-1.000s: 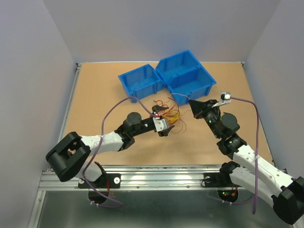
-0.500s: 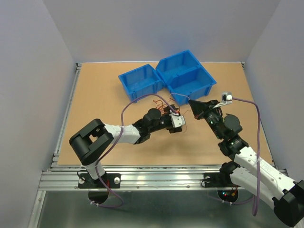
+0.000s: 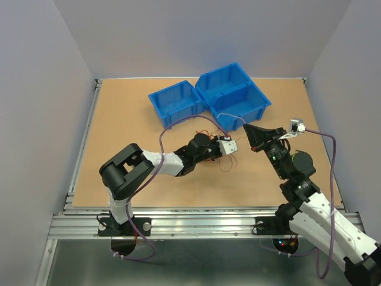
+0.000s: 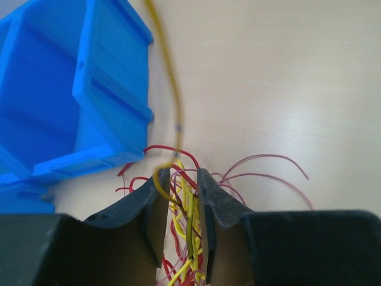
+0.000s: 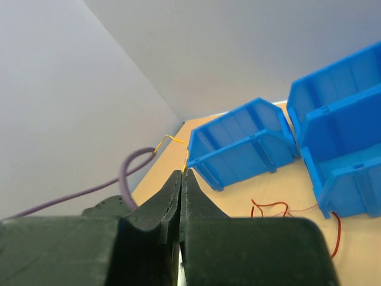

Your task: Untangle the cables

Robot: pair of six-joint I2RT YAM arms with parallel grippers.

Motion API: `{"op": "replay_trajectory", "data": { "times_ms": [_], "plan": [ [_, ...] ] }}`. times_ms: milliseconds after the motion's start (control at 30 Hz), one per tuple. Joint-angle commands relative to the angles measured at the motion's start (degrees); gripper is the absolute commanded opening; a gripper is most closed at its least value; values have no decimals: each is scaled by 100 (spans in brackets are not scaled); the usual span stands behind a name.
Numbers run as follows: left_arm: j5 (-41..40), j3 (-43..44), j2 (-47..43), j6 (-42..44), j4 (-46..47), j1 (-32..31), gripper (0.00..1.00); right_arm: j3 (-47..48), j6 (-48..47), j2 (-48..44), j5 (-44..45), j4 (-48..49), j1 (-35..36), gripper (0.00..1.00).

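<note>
Since one second ago the left arm has swung rightward across the brown desk (image 3: pixel 131 131), and the left claw (image 4: pixel 178 179) has gone from wide apart to nearly together. The right arm has drawn back to the right over the same interval.

Count: two claws, two bins, one tangle.

Left claw: both fingers press in on the tangle of thin red, dark red and yellow cables (image 4: pixel 186 217), which fills the narrow gap between them. The number of cables in the gap cannot be counted. Several red loops (image 4: pixel 268 157) spill out just ahead of the fingertips and lie on the desk.

Right claw (image 5: pixel 181 174): fingers together, pinching one yellow cable (image 4: pixel 174 101). That single cable runs from the tangle at the left claw, up and away across the desk, to the right claw's tip.

Bins: one small blue plastic bin (image 3: pixel 172 111) and one larger blue plastic bin (image 3: pixel 238 111) with a divider making two compartments. They stand side by side beyond both claws. In the left wrist view they are ahead of the claw and to its left, near the red loops.
</note>
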Motion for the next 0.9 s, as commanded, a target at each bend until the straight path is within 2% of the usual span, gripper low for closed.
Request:
{"op": "replay_trajectory", "data": {
  "times_ms": [0,233,367,667,800,867],
  "plan": [
    [-209,267,71,-103,65,-10,33,21,-177,-420,153,-11,16,1],
    [-393,320,264,-226,56,87,22,101,-371,-1158,706,-441,16,1],
    [-350,477,369,-437,-76,298,21,127,-432,-1703,1295,-722,16,1],
    [151,732,475,-920,-339,685,20,-145,-661,-3442,3263,-934,7,0],
    [274,864,545,-1122,-480,886,20,-40,-547,-3647,4150,-1275,7,1],
    [371,891,545,-1193,-515,966,20,-22,-538,-3612,4126,-1347,7,1]
  ]
}}
